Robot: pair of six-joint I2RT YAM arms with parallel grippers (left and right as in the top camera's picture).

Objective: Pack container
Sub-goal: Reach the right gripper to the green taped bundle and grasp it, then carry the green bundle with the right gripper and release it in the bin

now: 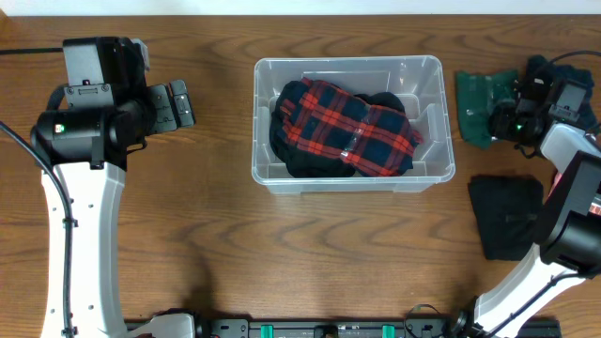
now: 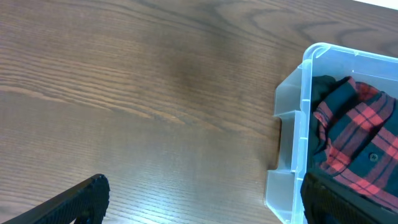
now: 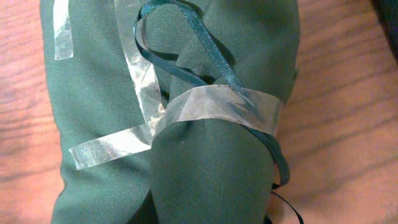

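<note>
The container [image 1: 434,167] is a clear plastic bin at the table's middle. It holds a red and navy plaid shirt [image 1: 352,124] on top of a black garment [image 1: 293,155]. In the left wrist view the container [image 2: 306,112] is at the right with the shirt [image 2: 360,137] inside. My left gripper [image 1: 175,103] is open and empty over bare table left of the bin, and its fingers [image 2: 202,194] are spread wide. My right gripper [image 1: 500,120] is down on a dark green cloth bundle [image 1: 477,94]. The bundle [image 3: 205,124], bound with clear tape and a green ribbon, fills the right wrist view and hides the fingers.
A folded black cloth [image 1: 507,216] lies at the right front, beside the right arm. Another dark item [image 1: 543,68] sits at the far right behind the wrist. Bare wooden table [image 1: 282,253] lies in front of the bin.
</note>
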